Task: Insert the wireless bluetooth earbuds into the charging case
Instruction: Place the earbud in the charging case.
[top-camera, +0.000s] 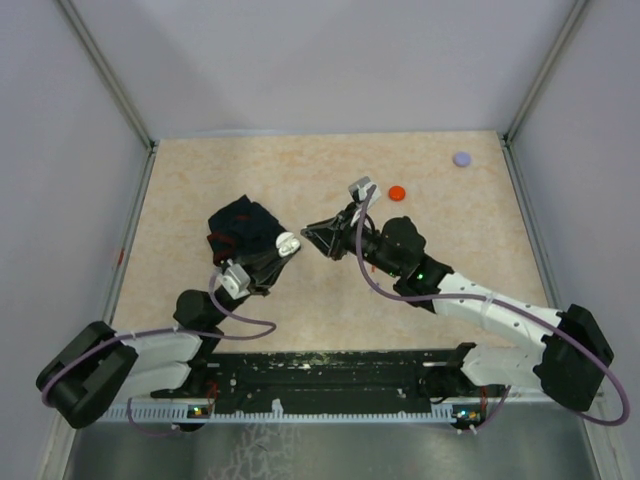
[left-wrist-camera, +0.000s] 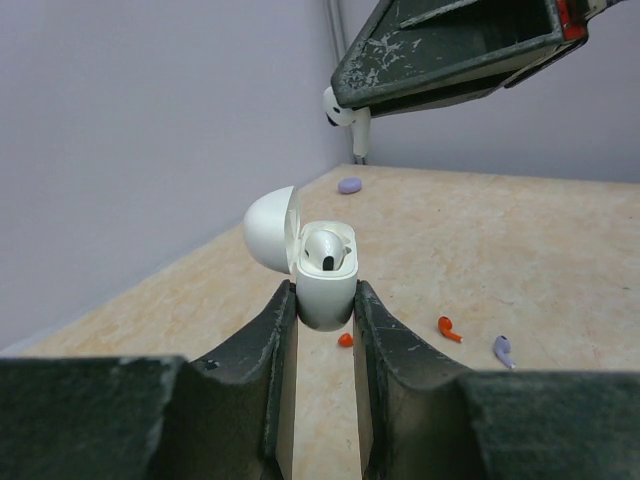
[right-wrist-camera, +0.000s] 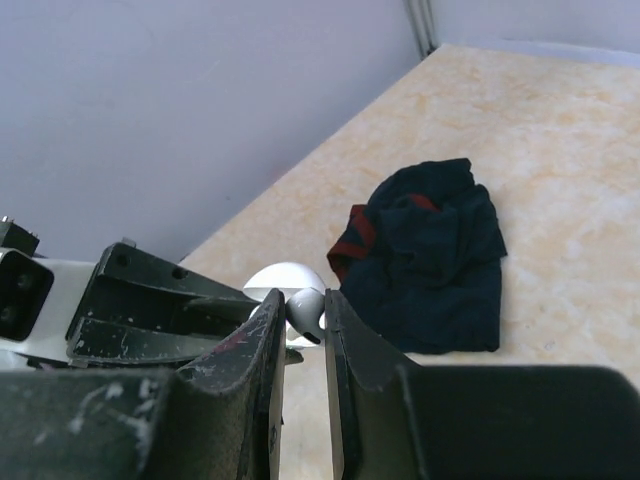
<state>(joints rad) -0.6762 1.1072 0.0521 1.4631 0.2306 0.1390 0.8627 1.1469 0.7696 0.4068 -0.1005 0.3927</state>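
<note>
My left gripper (left-wrist-camera: 325, 298) is shut on the white charging case (left-wrist-camera: 326, 285) and holds it up above the table, lid (left-wrist-camera: 268, 230) open. One white earbud (left-wrist-camera: 325, 248) sits in the case. My right gripper (right-wrist-camera: 303, 300) is shut on the second white earbud (right-wrist-camera: 307, 313) and holds it just above the case; it shows in the left wrist view (left-wrist-camera: 346, 112) too. From above, the two grippers (top-camera: 278, 248) (top-camera: 312, 233) meet at mid-table. Two red earbuds (left-wrist-camera: 449, 328) (left-wrist-camera: 345, 340) and a lavender earbud (left-wrist-camera: 503, 349) lie on the table.
A dark cloth (top-camera: 240, 225) with a red stripe lies beside the left gripper. A red disc (top-camera: 397, 193) lies behind the right gripper. A lavender disc (top-camera: 461, 158) lies at the far right corner. Walls enclose the table.
</note>
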